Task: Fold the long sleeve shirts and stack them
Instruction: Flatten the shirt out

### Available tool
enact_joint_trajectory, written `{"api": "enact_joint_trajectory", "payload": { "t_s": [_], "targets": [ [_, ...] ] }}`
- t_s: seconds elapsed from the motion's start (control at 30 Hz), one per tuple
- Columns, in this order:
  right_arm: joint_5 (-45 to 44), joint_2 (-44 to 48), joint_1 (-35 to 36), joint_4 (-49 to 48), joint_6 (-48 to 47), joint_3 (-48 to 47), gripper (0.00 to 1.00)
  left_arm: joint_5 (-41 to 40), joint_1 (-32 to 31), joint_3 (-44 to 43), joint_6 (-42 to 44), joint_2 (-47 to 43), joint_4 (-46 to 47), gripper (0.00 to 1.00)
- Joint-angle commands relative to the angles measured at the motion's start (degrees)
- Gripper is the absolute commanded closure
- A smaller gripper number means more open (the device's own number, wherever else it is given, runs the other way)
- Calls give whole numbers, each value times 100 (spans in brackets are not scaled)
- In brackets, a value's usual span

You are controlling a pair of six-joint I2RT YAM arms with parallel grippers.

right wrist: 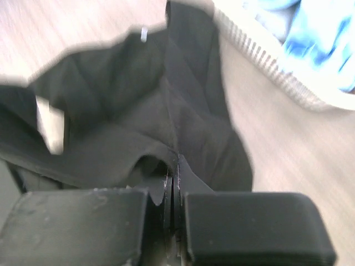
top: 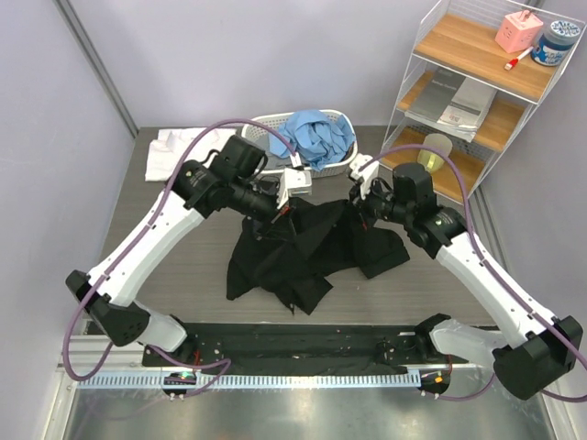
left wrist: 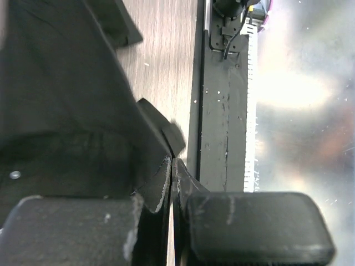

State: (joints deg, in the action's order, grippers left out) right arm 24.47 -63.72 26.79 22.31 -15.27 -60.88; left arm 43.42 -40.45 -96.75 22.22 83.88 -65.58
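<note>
- Black shirt (top: 303,252): crumpled on the desk (top: 394,293), on the near side of the basket (top: 266,120).
- Left jaws, right jaws: each closed on the black shirt's far edge, just short of the basket.
- Step, as judged: spreading the black shirt flat. The next move is to open the left jaws and close them again.
- Light blue shirt (top: 316,137) lies in the basket, with the white shirt (top: 179,151) to its left.

Light blue shirt (right wrist: 316,39) blurred, cut off at edge; white shirt (top: 170,151) partly behind left arm (top: 156,229).
</note>
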Motion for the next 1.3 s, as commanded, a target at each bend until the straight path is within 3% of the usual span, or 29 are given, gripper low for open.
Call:
{"api": "enact_joint_trajectory", "payload": {
  "t_s": [0.0, 0.17, 0.37, 0.47, 0.5, 0.53, 0.6, 0.7, 0.73, 0.77, 0.8, 0.87, 1.0, 1.1, 1.27],
  "targets": [
    [328, 457, -33, 493, -380, 716, 99, -226, 186, 313, -294, -424, 244, 100],
    [137, 457, -42, 740, -565, 1157, 99, -1027, 818, 1035, -1183, 134, 2073, 100],
    [673, 19, -51, 819, -592, 860, 99, -98, 1908, -211, -3113, 1630, 3384, 100],
    [735, -279, -68, 802, -565, 499, 99, -165, 2102, -608, -3321, 2141, 3640, 98],
    [743, -351, -103, 793, -530, 307, 99, -585, 2111, -695, -3233, 2237, 3536, 91],
    [804, -412, -147, 802, -417, 227, 99, -772, 2111, -774, -3145, 2264, 3282, 74],
    [1050, -544, -331, 776, -267, 42, 99, -922, 2164, -740, -2803, 2143, 2921, 63],
    [1288, -650, -621, 723, 102, -90, 99, -494, 2269, -101, -2111, 1704, 2385, 35],
    [1367, -667, -709, 688, 181, -108, 99, -327, 2243, 241, -1968, 1276, 2322, 18],
    [1463, -685, -866, 574, 365, -117, 99, -264, 2208, 958, -1906, 984, 2357, 16],
    [1490, -677, -920, 512, 436, -126, 99, -325, 2060, 1426, -1844, 729, 2461, 6],
    [1552, -685, -1043, 407, 524, -108, 99, -781, 1814, 2575, -1783, -18, 2873, 0],
    [1640, -729, -1140, 336, 586, 41, 99, -1860, 639, 3765, -1484, -837, 3768, 0],
    [1649, -755, -1175, 327, 604, 6, 99, -3021, 21, 4058, -1422, -742, 4193, 0],
    [1605, -633, -1281, 318, 621, -99, 99, -3664, -121, 4006, -1773, -13, 4325, 0]
  ]
}}
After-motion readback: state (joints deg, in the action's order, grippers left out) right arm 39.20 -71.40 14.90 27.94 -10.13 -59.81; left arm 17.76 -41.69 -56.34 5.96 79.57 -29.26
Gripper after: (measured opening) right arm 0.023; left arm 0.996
